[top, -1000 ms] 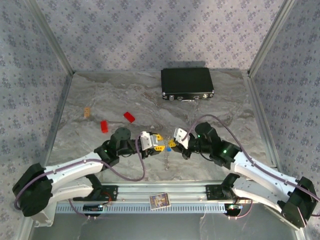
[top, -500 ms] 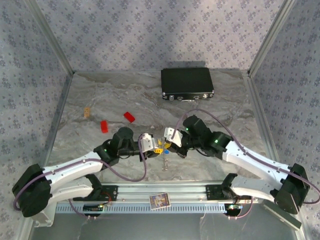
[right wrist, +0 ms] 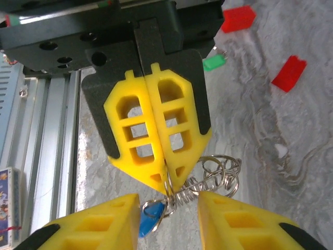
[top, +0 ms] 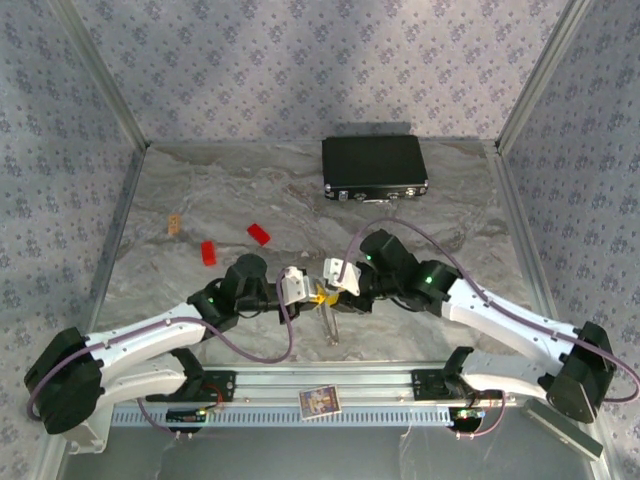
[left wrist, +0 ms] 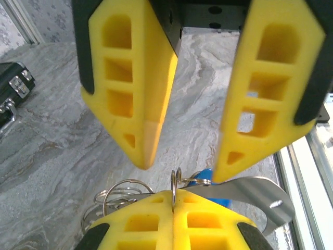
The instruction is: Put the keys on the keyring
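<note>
Both arms meet at the middle of the grey marbled table (top: 200, 190), near its front edge. The left gripper (right wrist: 167, 183) has its yellow fingers clenched tight, pinching a strand of the thin silvery wire keyring (right wrist: 221, 174), whose loops spill out beside the fingertips well above the tabletop. Facing it tip to tip is the right gripper (right wrist: 167, 202), with its fingers spread apart on either side of that pinched strand. The tiny blue-headed key (right wrist: 151, 217) hangs at the ring, right between those open tips. The tiny green-headed key (right wrist: 214, 63) lies on the table beyond the left gripper, with the small red rectangular blocks (right wrist: 289, 73) further off. The black rectangular case (top: 374, 165) sits at the far edge.
</note>
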Robot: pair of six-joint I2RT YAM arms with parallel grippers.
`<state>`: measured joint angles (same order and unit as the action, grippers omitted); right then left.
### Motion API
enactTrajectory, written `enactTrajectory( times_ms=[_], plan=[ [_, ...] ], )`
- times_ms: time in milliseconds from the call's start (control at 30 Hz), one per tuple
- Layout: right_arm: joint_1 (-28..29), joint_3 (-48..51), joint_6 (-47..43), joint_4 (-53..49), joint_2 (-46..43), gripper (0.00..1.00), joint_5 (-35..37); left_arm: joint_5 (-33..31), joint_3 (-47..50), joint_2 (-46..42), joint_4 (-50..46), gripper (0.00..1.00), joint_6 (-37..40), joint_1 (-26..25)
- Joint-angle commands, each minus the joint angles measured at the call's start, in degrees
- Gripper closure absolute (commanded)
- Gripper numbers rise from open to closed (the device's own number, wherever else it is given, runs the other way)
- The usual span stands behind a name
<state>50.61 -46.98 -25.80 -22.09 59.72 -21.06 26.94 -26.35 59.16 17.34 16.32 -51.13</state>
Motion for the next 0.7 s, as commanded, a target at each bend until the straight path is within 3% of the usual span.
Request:
enactTrajectory(
  times_ms=[0,200,500,567,667],
  plan=[
    [-0.2,3.6,2.1,2.9,-3.5,0.64,2.9,0.5,1.9,-1.5,8.0,1.00,-3.4,-0.1],
    [3.5,9.1,0.9,8.7,-6.8,0.64,9.6,0.4,3.5,-1.0,13.0,1.00,-7.7,-0.1],
    [4.4,11.2,3.8,12.6,-6.0,0.64,8.6,1.5,4.4,-0.1,16.6,1.00,-9.8,-0.1],
    [4.3,11.2,4.0,13.2,-5.6,0.67,8.2,1.7,4.5,0.0,17.1,1.00,-9.9,-0.1],
    [4.3,10.9,3.9,13.5,-5.1,0.80,8.0,2.3,4.8,0.0,18.0,1.00,-9.9,-0.1]
  ],
)
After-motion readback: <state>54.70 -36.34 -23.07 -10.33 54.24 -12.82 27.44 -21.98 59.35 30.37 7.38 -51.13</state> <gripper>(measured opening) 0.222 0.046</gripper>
